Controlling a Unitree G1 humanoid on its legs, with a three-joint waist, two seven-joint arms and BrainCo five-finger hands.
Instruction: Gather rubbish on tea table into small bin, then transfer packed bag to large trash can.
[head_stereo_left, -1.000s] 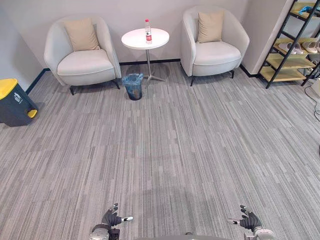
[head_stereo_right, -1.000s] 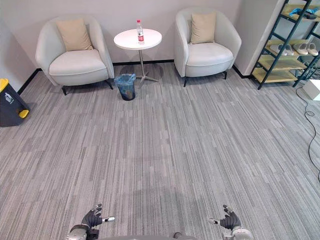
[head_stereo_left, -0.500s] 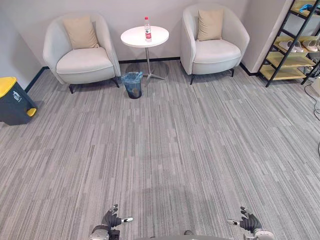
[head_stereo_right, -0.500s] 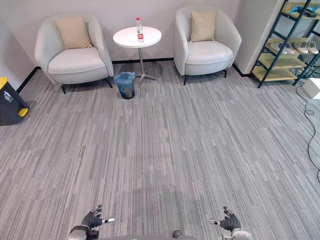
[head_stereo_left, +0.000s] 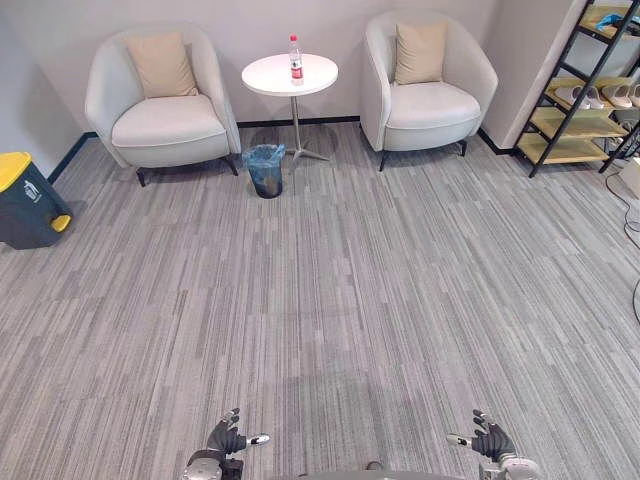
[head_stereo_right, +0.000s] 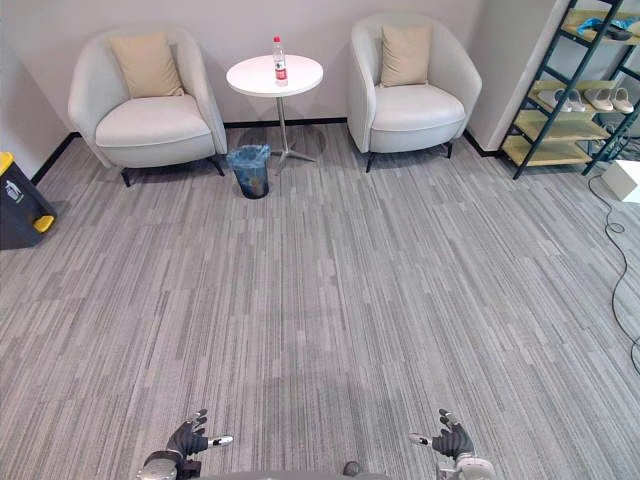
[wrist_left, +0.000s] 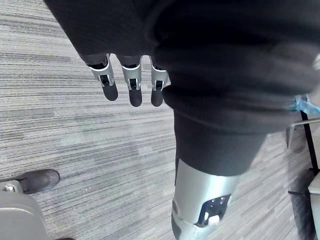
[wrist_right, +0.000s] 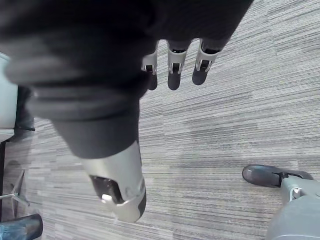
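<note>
A clear bottle with a red label (head_stereo_left: 295, 58) stands on the round white tea table (head_stereo_left: 272, 80) at the far wall, between two armchairs. On the floor in front of the table sits a small bin lined with a blue bag (head_stereo_left: 265, 170). A dark large trash can with a yellow lid (head_stereo_left: 27, 198) stands at the far left. My left hand (head_stereo_left: 225, 442) and right hand (head_stereo_left: 488, 441) hang low at the near edge, far from the table. Both are open and hold nothing, their fingers (wrist_left: 131, 82) and fingers (wrist_right: 172, 65) straight over the carpet.
Two pale armchairs with beige cushions, one (head_stereo_left: 160, 105) left and one (head_stereo_left: 430, 85) right, flank the table. A dark shelf rack (head_stereo_left: 585, 90) with shoes stands at the far right. Grey striped carpet (head_stereo_left: 330, 290) stretches between me and the table.
The camera has shifted slightly, so the furniture sits a little higher and further off. Both hands sit at about the same place in the picture.
</note>
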